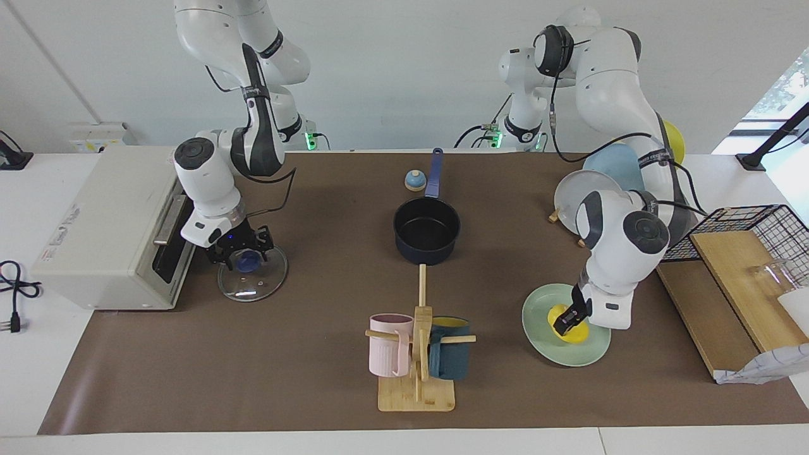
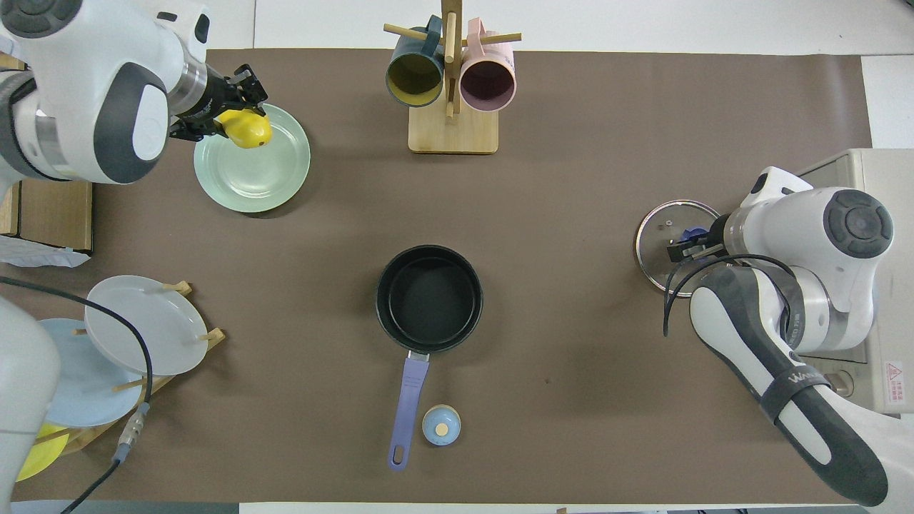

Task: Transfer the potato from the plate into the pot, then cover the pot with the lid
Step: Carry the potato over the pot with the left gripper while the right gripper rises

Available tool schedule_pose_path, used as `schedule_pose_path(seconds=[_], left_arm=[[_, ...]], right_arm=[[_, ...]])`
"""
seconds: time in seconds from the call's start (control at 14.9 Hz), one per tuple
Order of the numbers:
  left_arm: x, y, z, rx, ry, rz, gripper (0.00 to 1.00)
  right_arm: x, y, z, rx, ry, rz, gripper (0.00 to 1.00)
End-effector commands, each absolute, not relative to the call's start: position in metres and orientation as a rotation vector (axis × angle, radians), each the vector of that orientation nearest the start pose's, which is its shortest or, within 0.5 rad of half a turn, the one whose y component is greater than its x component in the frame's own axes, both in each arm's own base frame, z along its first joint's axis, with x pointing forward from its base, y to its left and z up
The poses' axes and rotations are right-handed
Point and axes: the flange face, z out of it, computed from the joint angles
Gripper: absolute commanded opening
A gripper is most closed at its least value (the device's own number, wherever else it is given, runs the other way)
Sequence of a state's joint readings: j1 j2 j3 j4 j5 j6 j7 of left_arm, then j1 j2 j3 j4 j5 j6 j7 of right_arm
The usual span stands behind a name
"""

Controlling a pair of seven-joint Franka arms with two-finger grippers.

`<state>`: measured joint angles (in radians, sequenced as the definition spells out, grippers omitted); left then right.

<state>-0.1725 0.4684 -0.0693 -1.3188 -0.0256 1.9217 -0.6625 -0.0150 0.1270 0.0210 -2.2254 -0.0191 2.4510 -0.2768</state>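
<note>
The yellow potato is above the mint-green plate, toward the left arm's end of the table. My left gripper is shut on the potato, which is well above the plate. The navy pot stands empty mid-table, its handle pointing toward the robots. The glass lid lies flat on the table toward the right arm's end. My right gripper is down on the lid's blue knob and closing on it.
A mug rack with a pink and a teal mug stands farther from the robots than the pot. A toaster oven sits beside the lid. A small bell-shaped knob is by the pot's handle. A plate rack, a wire basket and a wooden board are near the left arm.
</note>
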Motion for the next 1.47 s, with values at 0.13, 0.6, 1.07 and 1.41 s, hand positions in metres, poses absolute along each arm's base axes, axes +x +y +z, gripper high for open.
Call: schedule_pose_path(seconds=[0.13,0.6,1.07,1.41], left_arm=[[0.585,-0.232,0.573,-3.224,-0.569,-0.023,0.00],[0.455,-0.335,0.490,-3.294,-0.290,-0.120,0.00],[0.427,-0.378,0.398,-3.277,-0.056,-0.120,0.00],[0.418,-0.387,0.360,-3.231,0.080,-0.201,0.00]], right_arm=[[0.555,0.005,0.340,-3.106,-0.510,-0.084,0.28],[0.583,0.067,0.440,-3.087,-0.587,0.055,0.00],[0.572,0.127,0.524,-3.107,-0.532,0.156,0.00],[0.560,0.176,0.529,-3.129,-0.412,0.123,0.00]])
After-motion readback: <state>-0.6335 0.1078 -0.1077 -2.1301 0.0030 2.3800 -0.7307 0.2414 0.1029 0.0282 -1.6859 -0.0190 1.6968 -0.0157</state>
